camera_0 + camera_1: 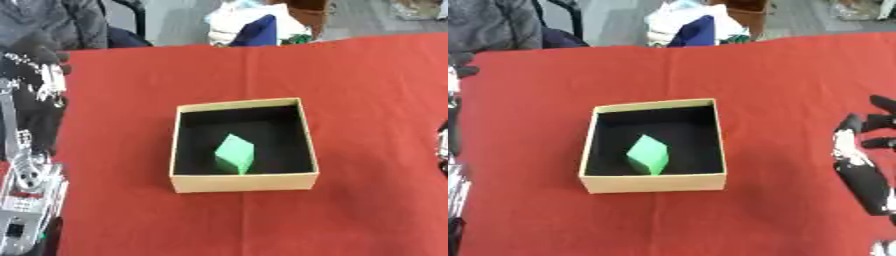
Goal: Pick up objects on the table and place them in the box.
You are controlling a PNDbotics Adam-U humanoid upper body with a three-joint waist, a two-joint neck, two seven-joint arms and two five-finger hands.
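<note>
Inside, a small green block (234, 154) with flat faces and sharp corners lies tilted on the black floor of the box, nearer the front wall than the back and a little left of the middle; one pale face turns up and a darker face turns toward the front. It touches nothing but the floor, as far as can be seen. The rectangular, open-topped tan cardboard box with a black lining (244, 182) sits about mid-table on the red tablecloth (367, 90), slightly skewed, and holds only that block.

At the right edge, the robot's black right hand (859, 160) hangs beside the box, well apart from it, with its dark fingers (878, 120) spread and straight, holding nothing. On the left edge, the robot's left hand (42, 70) shows near the table's far corner, dark and silver; whether its fingers are curled or straight cannot be told. Silver and black arm parts (26, 190) run down the left margin below it.

Beyond the far edge of the cloth lies a heap of white and dark blue fabric (254, 27).
</note>
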